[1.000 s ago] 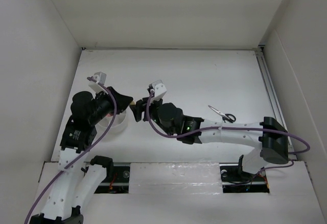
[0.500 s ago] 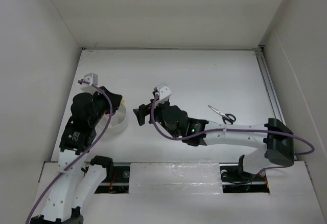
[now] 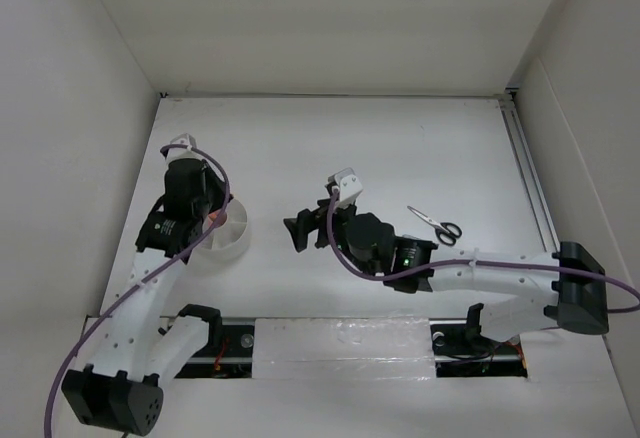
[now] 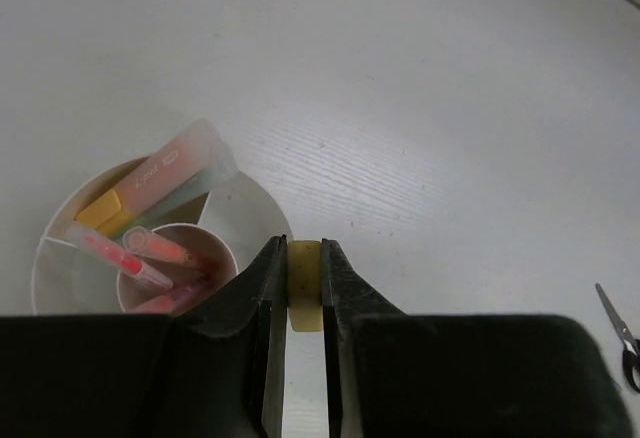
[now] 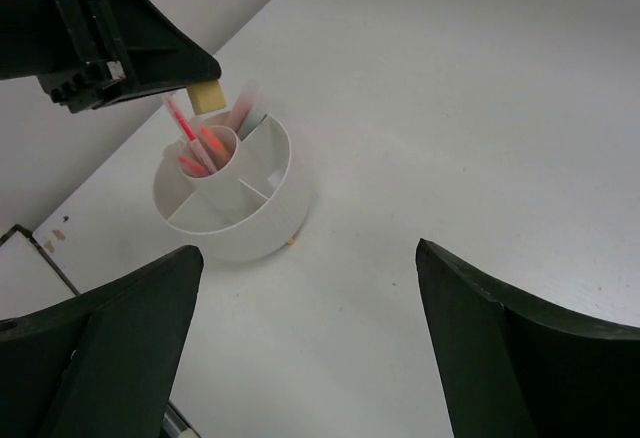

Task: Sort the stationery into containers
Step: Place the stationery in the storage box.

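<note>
A small yellow block [image 4: 304,276] is pinched between the fingers of my left gripper [image 4: 297,250], which is shut on it. The right wrist view shows the same block [image 5: 207,95] hanging above the far rim of the round white tub [image 5: 250,230]. The tub's central cup holds thin red and pink pens [image 4: 140,255], and stubby markers [image 4: 165,173] lean in one wedge. My left gripper [image 3: 212,216] hovers over the tub [image 3: 236,245]. My right gripper [image 3: 300,231] stands wide open and empty, right of the tub. The black-handled scissors [image 3: 436,224] lie flat further right.
Two tub wedges nearest my right gripper [image 5: 305,343] are empty. A tiny orange crumb [image 5: 291,242] lies at the tub's foot. White walls close in the table on the left, back and right, and a rail [image 3: 525,168] runs along the right edge.
My right gripper opened wide and drew back to the right, away from the left one. My left arm swung back over the tub with the yellow block still in its jaws.
</note>
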Available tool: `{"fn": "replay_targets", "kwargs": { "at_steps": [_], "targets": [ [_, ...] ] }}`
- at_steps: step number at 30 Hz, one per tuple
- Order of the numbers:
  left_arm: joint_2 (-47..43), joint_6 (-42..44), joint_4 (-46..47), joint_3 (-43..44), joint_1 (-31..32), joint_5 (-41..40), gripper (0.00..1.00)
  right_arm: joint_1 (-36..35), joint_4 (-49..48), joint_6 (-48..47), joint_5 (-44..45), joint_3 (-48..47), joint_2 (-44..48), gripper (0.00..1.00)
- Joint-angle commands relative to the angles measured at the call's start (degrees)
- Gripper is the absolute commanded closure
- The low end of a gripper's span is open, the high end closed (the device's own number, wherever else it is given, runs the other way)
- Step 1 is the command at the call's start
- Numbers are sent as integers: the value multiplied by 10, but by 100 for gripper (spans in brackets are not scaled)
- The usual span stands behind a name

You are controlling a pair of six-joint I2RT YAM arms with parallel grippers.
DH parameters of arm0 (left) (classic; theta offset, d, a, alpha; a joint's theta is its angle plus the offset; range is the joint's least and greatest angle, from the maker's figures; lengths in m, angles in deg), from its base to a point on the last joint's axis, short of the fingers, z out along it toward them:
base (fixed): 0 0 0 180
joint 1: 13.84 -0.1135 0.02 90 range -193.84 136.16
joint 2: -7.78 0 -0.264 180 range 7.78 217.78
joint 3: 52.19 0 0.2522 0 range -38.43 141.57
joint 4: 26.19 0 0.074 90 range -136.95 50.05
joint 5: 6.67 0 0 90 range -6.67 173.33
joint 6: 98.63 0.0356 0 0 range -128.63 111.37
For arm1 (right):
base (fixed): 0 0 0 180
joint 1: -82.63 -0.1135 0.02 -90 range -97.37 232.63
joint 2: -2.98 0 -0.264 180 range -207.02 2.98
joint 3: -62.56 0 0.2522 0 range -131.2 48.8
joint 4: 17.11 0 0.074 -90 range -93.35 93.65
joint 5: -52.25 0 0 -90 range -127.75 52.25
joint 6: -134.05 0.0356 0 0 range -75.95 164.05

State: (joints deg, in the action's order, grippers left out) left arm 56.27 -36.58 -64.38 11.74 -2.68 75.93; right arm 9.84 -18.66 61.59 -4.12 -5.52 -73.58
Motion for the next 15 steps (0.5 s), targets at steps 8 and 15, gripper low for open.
{"fn": "replay_targets", "kwargs": {
  "at_steps": [8,15],
  "targets": [
    [62,6,11,15,1,-25,100,1,7,7,12,11,23,6],
    [104,-1,-12,20,1,-54,100,1,7,13,12,16,23,6]
  ]
}}
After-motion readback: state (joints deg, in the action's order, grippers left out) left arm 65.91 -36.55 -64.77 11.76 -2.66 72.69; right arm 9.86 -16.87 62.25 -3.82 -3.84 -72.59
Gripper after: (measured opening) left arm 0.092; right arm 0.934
